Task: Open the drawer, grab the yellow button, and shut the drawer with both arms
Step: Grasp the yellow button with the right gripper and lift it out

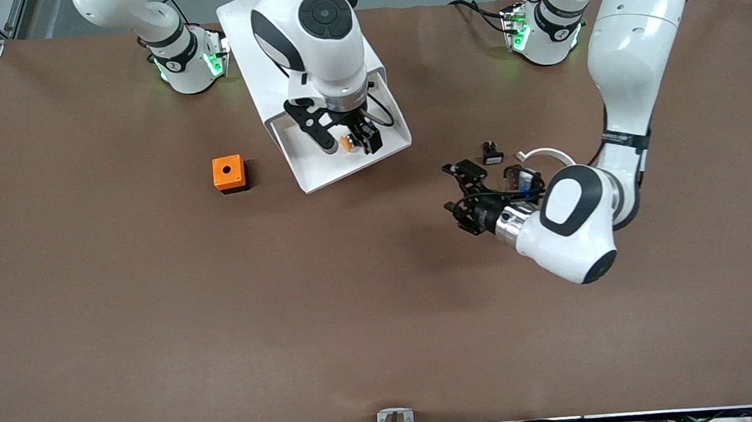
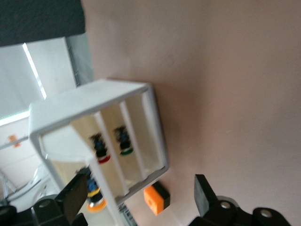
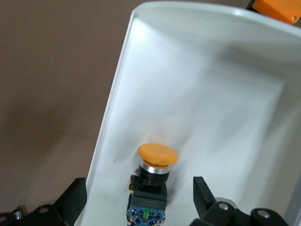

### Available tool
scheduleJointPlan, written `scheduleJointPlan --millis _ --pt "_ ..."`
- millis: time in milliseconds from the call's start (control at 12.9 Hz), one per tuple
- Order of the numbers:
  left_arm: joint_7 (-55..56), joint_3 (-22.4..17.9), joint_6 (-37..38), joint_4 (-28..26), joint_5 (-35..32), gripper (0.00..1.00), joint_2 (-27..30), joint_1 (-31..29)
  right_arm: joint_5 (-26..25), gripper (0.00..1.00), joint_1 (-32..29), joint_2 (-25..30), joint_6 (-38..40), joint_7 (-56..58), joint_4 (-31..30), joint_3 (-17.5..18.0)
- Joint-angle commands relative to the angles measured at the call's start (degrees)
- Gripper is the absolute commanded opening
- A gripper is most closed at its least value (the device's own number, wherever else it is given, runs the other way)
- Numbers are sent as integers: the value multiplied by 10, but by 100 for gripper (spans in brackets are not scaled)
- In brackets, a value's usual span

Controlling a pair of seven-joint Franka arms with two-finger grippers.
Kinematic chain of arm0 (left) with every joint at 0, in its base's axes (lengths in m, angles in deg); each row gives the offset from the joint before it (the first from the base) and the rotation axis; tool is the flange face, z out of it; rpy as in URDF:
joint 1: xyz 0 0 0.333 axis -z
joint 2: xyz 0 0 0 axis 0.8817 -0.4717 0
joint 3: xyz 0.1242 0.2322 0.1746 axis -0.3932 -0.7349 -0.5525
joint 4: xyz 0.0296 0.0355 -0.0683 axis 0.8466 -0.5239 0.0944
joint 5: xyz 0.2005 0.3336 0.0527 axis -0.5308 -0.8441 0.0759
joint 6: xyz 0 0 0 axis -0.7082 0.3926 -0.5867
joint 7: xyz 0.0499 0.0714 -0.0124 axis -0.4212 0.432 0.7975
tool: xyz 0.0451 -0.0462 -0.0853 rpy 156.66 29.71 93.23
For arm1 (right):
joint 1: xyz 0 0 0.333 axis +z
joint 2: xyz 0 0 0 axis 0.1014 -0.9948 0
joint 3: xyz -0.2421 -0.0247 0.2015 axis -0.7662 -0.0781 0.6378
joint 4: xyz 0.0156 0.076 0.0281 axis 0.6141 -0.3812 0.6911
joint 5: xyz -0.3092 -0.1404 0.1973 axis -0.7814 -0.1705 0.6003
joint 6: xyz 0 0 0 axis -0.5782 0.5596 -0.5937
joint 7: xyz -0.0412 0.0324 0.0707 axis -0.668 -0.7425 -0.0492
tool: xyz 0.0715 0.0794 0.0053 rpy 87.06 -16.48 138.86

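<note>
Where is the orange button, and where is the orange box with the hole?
button [image 3: 157,155], right wrist view, on its round orange cap.
orange box [image 1: 228,173], front view, on its top face beside the hole.

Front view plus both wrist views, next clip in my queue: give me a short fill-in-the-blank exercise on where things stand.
1. The drawer is pulled ____ of the cabinet.
2. The button lies ____ the drawer.
3. The right gripper is open above the button, whose cap is ____.
4. The left gripper is ____ and holds nothing.

Missing words: out; in; orange; open
</note>
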Motion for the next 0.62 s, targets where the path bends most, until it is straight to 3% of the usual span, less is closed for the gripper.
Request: scheduleJointPlan --millis 0,155,233,311,466,543 --pt "-81 -2 15 7 -60 100 5 -41 -10 100 18 -17 -12 -21 4 -7" --pt "-116 -4 14 39 -151 100 6 -57 -9 100 19 -20 -13 -22 4 -7" --pt "-131 -7 12 51 -200 100 7 -55 -9 95 24 -20 -11 -16 3 -6" --pt "-164 -7 5 56 -242 100 17 -50 -8 65 24 -21 -11 -11 3 -6" --pt "-246 -7 -24 55 -305 100 40 -46 -4 41 25 -25 -11 -6 2 -5" --pt "-289 -7 -29 55 -327 100 49 -47 -2 0 28 -25 -11 -4 2 -5"
